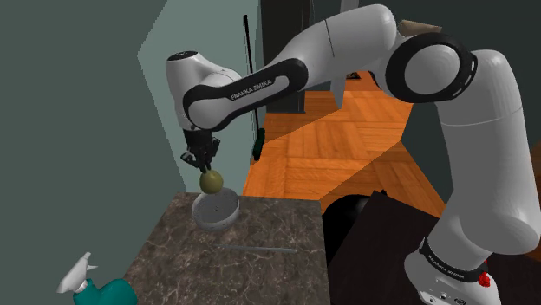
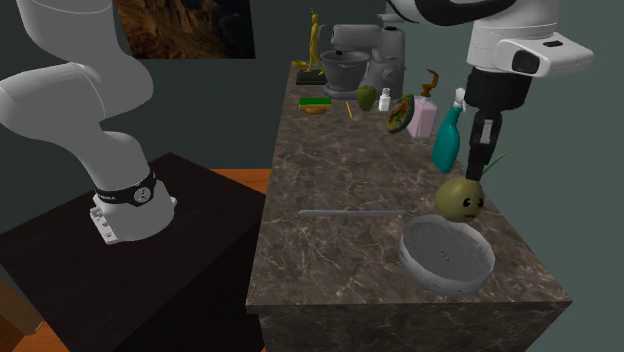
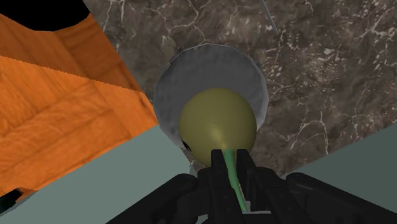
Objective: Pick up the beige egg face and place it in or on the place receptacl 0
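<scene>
An olive-beige egg face (image 2: 461,198) with a thin green stem hangs in the air, its dark eyes and mouth showing in the second exterior view. My gripper (image 2: 480,165) is shut on that stem (image 3: 232,178), so the egg (image 3: 217,123) dangles just below the fingertips. Directly under it stands a round grey bowl (image 2: 447,256) on the dark marble counter (image 2: 320,260), near the counter's end. In the shoulder view the egg (image 1: 211,182) hovers a little above the bowl (image 1: 217,212), with the gripper (image 1: 204,165) over it.
A thin grey utensil (image 2: 350,213) lies on the counter beside the bowl. A teal spray bottle (image 2: 447,140), a pink bottle (image 2: 422,118), a stand mixer (image 2: 385,60) and a statuette (image 2: 317,40) crowd the far end. The wall runs close along the counter; the orange wood floor (image 1: 329,147) lies beyond.
</scene>
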Available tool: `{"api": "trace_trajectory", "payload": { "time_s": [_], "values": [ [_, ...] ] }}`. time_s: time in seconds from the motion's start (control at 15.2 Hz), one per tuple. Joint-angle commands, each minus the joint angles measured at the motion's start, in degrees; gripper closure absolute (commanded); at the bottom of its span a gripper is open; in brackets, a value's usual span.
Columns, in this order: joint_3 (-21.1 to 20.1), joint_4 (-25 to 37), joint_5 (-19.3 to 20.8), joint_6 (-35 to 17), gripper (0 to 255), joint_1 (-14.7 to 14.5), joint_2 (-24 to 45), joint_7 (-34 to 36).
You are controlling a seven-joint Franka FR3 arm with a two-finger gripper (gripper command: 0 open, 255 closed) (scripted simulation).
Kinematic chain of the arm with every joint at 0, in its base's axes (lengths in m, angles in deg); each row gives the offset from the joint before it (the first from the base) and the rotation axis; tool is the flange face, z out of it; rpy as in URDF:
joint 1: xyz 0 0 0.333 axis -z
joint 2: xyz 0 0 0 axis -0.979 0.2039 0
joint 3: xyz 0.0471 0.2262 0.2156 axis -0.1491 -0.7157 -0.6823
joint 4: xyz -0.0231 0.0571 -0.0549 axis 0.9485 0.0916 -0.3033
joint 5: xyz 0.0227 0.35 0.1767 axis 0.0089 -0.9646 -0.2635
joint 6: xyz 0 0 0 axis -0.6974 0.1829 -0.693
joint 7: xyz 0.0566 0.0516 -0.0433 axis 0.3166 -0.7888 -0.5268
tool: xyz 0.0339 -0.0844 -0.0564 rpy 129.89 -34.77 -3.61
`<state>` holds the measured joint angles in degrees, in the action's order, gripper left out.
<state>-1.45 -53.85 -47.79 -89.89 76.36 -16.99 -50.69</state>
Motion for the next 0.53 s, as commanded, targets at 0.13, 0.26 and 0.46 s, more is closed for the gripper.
{"api": "trace_trajectory", "payload": {
  "time_s": [0.13,0.26,0.46],
  "values": [
    [0.32,-1.89,0.56,-2.71,255,0.05,0.87,0.41],
    [0.50,-2.70,0.86,-3.96,255,0.03,1.36,0.65],
    [0.79,-3.79,1.36,-5.80,255,-0.05,2.18,1.03]
  ]
}}
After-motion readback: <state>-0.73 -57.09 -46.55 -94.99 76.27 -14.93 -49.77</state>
